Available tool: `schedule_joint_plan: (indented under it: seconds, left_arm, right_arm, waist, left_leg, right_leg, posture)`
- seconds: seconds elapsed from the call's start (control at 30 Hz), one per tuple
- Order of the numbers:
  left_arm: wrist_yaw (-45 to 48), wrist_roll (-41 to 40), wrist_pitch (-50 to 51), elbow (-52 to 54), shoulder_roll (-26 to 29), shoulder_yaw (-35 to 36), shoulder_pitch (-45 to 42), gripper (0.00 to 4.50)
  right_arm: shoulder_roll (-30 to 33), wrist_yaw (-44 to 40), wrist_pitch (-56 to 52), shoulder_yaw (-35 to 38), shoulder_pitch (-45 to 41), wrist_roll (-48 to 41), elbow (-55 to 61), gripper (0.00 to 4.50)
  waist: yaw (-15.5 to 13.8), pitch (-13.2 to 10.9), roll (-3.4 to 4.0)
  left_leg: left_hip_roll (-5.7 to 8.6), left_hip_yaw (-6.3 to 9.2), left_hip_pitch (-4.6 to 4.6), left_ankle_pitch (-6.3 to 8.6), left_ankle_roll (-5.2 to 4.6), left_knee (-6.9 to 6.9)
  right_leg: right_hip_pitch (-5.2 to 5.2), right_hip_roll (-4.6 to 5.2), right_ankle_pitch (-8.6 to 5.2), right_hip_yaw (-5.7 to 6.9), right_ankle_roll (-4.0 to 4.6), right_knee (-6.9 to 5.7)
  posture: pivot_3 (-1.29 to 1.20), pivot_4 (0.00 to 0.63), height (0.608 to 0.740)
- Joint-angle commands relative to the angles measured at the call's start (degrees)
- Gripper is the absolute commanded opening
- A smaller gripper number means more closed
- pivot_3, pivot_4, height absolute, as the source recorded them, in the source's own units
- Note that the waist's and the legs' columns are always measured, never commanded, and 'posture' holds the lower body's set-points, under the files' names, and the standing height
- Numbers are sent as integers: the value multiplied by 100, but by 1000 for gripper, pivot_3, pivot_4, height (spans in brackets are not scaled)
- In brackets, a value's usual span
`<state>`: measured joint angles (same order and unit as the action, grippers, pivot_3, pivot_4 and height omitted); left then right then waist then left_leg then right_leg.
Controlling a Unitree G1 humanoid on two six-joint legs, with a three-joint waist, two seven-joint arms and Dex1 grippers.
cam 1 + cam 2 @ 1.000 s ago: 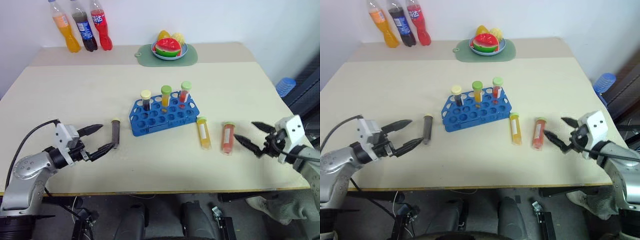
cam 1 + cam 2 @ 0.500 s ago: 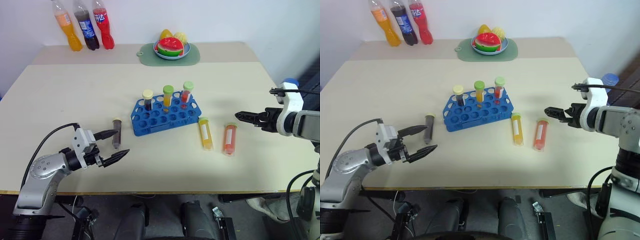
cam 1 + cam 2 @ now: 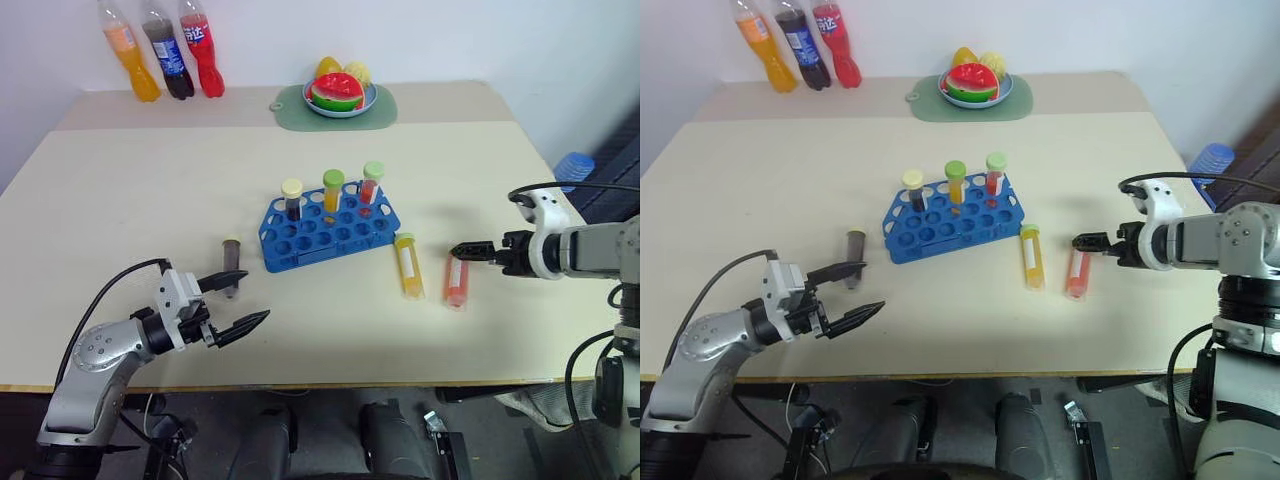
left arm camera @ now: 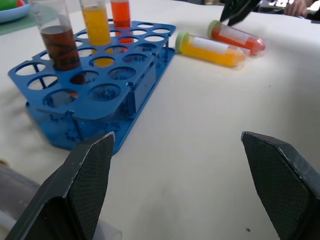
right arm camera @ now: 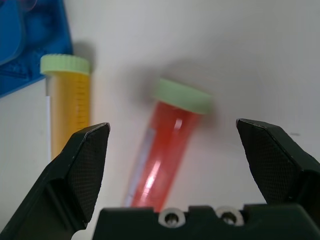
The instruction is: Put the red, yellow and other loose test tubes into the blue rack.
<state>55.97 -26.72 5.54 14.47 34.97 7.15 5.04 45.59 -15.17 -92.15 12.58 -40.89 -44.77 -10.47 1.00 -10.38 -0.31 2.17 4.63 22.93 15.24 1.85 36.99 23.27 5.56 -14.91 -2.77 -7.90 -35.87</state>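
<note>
On the table, right of the blue rack (image 3: 330,230), the red tube (image 3: 456,279) lies flat. The right gripper (image 3: 468,250) hangs over its green cap, fingers spread wide and empty. Next it should drop and pinch the tube.

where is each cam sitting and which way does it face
Left and right eye views: on the head, looking forward and down at the blue rack; both arms show.
Left wrist view: on the left wrist, facing the rack across the table; its open black fingers show.
Right wrist view: on the right wrist, aimed down at the red tube; its open fingers show.
Shared: both wrist views show the red tube and the yellow tube.
</note>
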Motion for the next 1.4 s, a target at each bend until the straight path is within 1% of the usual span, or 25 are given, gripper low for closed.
schedule_joint_plan:
  seconds: [0.03,0.07,0.13,0.17,0.27,0.3,0.37,0.47,0.57,0.67,0.73,0.77,0.87,1.0,1.1,1.27,1.4]
  left_arm:
    - [-53,-156,-6,281,7,187,120,4203]
    - [-59,-209,27,316,-1,212,149,4203]
    - [-83,-185,-6,369,10,258,226,4287]
    - [-93,-199,-10,398,12,280,264,4287]
    - [-142,-239,3,449,8,318,322,4287]
    - [-155,-238,2,459,7,319,332,4287]
    - [-175,-234,1,475,2,308,344,4287]
    - [-194,-225,-6,444,-14,292,313,4287]
    - [-232,-218,-30,375,-51,283,244,4287]
    - [-271,-212,-72,284,-110,270,169,4287]
    - [-281,-177,-101,232,-153,239,105,4287]
    - [-273,-166,-115,209,-170,231,74,4287]
    - [-280,-182,-116,137,-217,232,-36,4287]
    - [-318,-176,-166,74,-324,225,-132,4287]
    - [-366,-204,-142,123,-369,263,-110,4287]
    - [-461,-218,-116,220,-377,304,-74,4287]
    - [-527,-234,-118,311,-376,340,-5,4287]
  right_arm:
    - [-131,147,-35,50,-158,-1,-59,4500]
    - [-169,182,-35,69,-149,47,-91,4500]
    - [-243,204,-35,54,-51,158,-46,3949]
    - [-248,183,-35,3,15,170,38,3589]
    - [-201,78,42,-248,243,311,468,2109]
    - [-154,7,148,-374,341,372,649,1542]
    - [18,-172,449,-663,549,526,1011,786]
    - [274,-484,1393,-988,964,881,1610,747]
    - [92,-608,2585,-750,1253,1168,1987,747]
    - [-528,-1049,3836,-241,1506,954,2419,747]
    - [-939,-1395,4810,-162,1667,987,2658,747]
    - [-1112,-1460,5143,-172,1708,1052,2719,747]
    - [-1912,-1284,5985,-249,1655,1177,2724,747]
    - [-2809,-1373,7452,-779,1704,1827,2197,747]
    - [-3275,-1413,8327,-991,1711,2205,1617,747]
    - [-3725,-1333,9533,-966,1476,2613,434,747]
    - [-3826,-1241,10253,-890,1207,2856,-394,747]
  waist:
    - [-2,0,0]
    - [-5,0,0]
    - [-15,1,-2]
    - [-14,1,-2]
    - [-12,1,-2]
    - [-11,1,-1]
    - [-8,2,-1]
    - [-32,5,-7]
    - [-21,9,-14]
    - [17,8,-13]
    - [24,7,-11]
    - [17,7,-11]
    - [7,7,-11]
    - [5,7,-11]
    - [6,6,-9]
    - [9,5,-8]
    - [21,4,-5]
  left_leg:
    - [0,0,1,0,0,0]
    - [0,0,2,0,0,0]
    - [2,0,4,0,0,2]
    - [2,0,5,0,0,4]
    - [2,0,6,0,0,3]
    - [2,0,6,0,0,3]
    - [2,0,6,0,0,4]
    - [2,-1,6,0,0,5]
    - [3,-1,6,0,0,13]
    - [3,-6,1,0,0,15]
    - [0,-7,-7,0,0,8]
    - [-3,-7,-8,0,0,7]
    - [-6,4,-7,0,0,2]
    - [-3,14,-9,-1,2,5]
    - [-3,16,-10,-2,3,3]
    - [-1,15,-11,-3,6,2]
    - [-2,14,-17,-4,9,-2]
  right_leg:
    - [0,0,0,0,0,0]
    - [1,0,0,1,0,0]
    - [2,0,0,1,0,0]
    - [1,0,0,3,0,1]
    - [2,0,0,4,0,0]
    - [3,-1,0,4,0,0]
    - [3,-2,0,5,0,-1]
    - [-1,-2,0,8,0,1]
    - [-8,-2,0,10,-1,4]
    - [-8,-2,1,7,-2,1]
    - [-5,-8,1,4,-2,-13]
    - [-3,-13,0,4,-1,-16]
    - [0,-20,0,5,0,-17]
    - [-1,-17,0,4,0,-19]
    - [2,-17,0,2,0,-21]
    - [3,-16,0,1,0,-23]
    - [5,-17,1,-2,1,-27]
  posture:
    - [0,150,740]
    - [0,150,740]
    - [0,150,740]
    - [0,150,740]
    - [0,150,740]
    - [0,150,740]
    - [0,150,740]
    - [0,150,740]
    - [0,150,740]
    - [0,150,740]
    - [0,150,740]
    - [0,150,740]
    - [0,150,740]
    - [0,150,740]
    - [0,150,740]
    - [0,150,740]
    - [0,150,740]
